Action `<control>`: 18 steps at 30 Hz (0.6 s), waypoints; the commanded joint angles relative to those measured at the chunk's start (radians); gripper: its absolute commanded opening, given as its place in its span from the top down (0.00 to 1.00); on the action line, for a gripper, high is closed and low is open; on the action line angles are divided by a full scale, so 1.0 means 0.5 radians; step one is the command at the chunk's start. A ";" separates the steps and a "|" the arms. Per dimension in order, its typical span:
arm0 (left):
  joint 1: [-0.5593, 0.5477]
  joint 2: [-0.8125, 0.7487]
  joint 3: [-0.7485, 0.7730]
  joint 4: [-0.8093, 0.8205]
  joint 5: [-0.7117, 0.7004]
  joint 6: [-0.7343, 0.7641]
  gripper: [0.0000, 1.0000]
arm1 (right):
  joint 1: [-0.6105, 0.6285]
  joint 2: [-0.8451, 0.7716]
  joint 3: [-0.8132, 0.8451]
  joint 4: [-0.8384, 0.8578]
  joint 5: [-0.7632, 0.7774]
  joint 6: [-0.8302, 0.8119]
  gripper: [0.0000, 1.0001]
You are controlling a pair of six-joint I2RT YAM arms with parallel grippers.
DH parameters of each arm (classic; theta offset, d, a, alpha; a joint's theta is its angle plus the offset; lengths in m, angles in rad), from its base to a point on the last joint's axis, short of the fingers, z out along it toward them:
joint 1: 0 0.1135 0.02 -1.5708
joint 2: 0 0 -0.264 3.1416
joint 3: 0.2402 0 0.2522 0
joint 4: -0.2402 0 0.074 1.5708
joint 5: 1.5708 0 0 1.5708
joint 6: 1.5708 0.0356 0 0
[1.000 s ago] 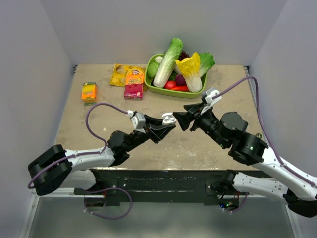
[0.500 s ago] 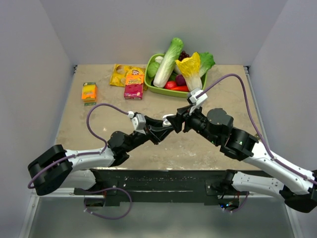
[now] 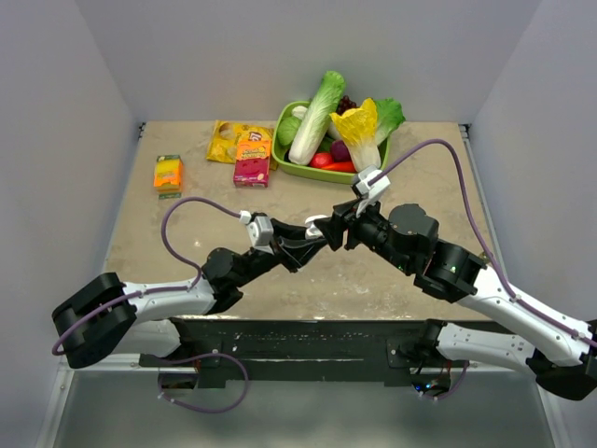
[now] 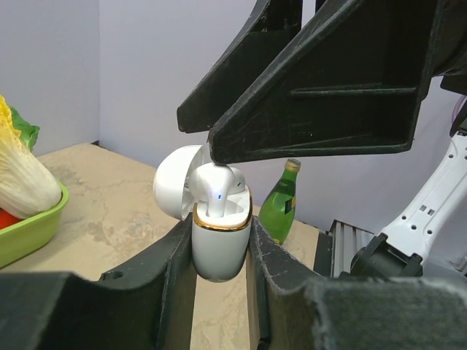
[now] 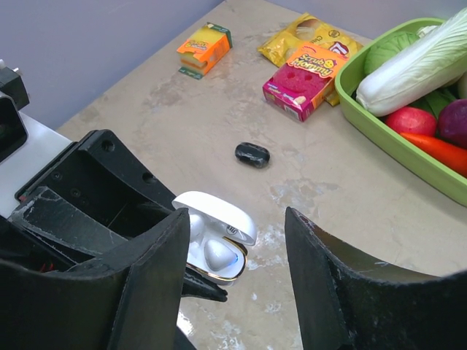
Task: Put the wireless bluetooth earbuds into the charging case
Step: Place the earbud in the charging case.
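Note:
The white charging case point(image 4: 219, 248) has a gold rim and its lid point(image 4: 174, 182) is hinged open. My left gripper point(image 4: 220, 232) is shut on it and holds it above the table. One white earbud point(image 4: 219, 188) with a blue light stands in the case, its head above the rim. My right gripper point(image 5: 237, 215) hangs open over the case point(image 5: 228, 235), and one of its fingers point(image 4: 328, 95) rests against the earbud's top. In the right wrist view the earbud point(image 5: 219, 255) sits in its well. A second white shape beside it is partly hidden. From above, both grippers meet at the case point(image 3: 317, 224).
A green tray point(image 3: 308, 172) of vegetables stands at the back. A pink box point(image 3: 252, 171), a yellow bag point(image 3: 224, 140) and an orange box point(image 3: 168, 174) lie to its left. A small black object point(image 5: 252, 154) lies on the table. A green bottle point(image 4: 281, 204) stands beyond the case.
The right arm has moved slightly left and lowered its open gripper over the case. It has held there for the last half second. The left arm has stayed still with the case.

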 commanded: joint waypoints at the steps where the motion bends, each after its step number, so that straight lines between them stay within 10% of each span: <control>1: -0.004 -0.057 -0.022 0.208 0.030 0.077 1.00 | -0.002 0.007 -0.009 -0.003 0.015 0.007 0.43; 18: -0.004 -0.081 -0.050 0.217 0.027 0.151 1.00 | -0.002 -0.174 -0.024 0.073 0.000 0.016 0.45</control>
